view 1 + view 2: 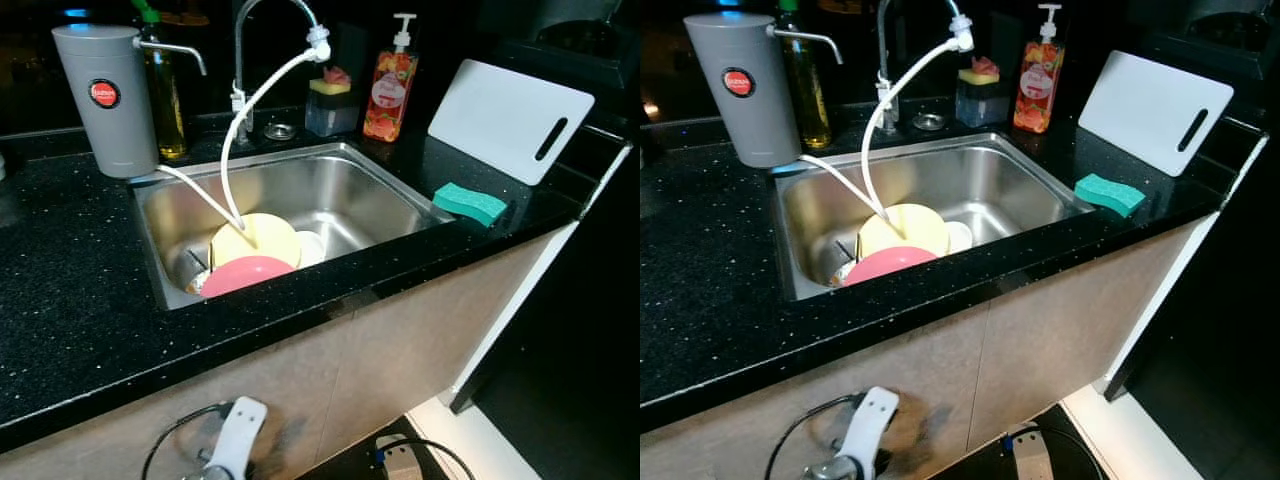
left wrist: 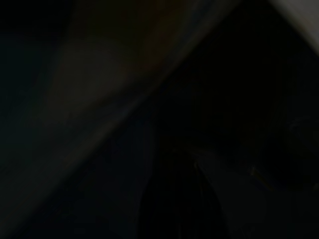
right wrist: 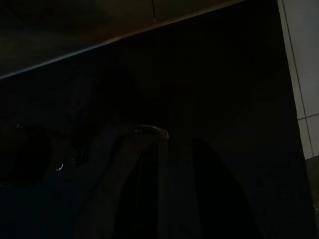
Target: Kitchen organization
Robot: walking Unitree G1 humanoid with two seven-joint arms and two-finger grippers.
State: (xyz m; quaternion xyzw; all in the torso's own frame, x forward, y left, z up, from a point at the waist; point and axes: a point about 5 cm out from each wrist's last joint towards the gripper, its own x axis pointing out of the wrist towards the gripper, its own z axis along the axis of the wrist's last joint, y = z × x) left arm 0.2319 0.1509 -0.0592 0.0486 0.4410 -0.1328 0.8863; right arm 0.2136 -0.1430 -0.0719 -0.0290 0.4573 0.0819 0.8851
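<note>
Both wrist views are coming through very dark, so the fingers of the left gripper and the right gripper cannot be made out, and whether they are open, closed or touching anything cannot be told. The right wrist view is catching a pale tiled strip [image 3: 304, 59] along its right edge.

In the middle of the head views a steel sink [image 1: 345, 185] is sitting in a black speckled counter [image 1: 70, 300]. In its lower left part a yellow plate [image 1: 255, 240] is lying with a pink plate [image 1: 245, 273] overlapping its near edge and a small white dish [image 1: 310, 247] just beside it. A white hose [image 1: 262, 95] is curving from the faucet [image 1: 245, 40] at top centre down onto the yellow plate.

At upper left a grey water filter [image 1: 108, 100] is standing beside an oil bottle [image 1: 168, 100]. At upper centre a soap dispenser [image 1: 390, 85] is standing near a clear sponge holder [image 1: 330, 105]. At upper right a white cutting board [image 1: 500, 120] is leaning, and a green sponge [image 1: 468, 203] is lying on the counter just beside the sink's right rim.
</note>
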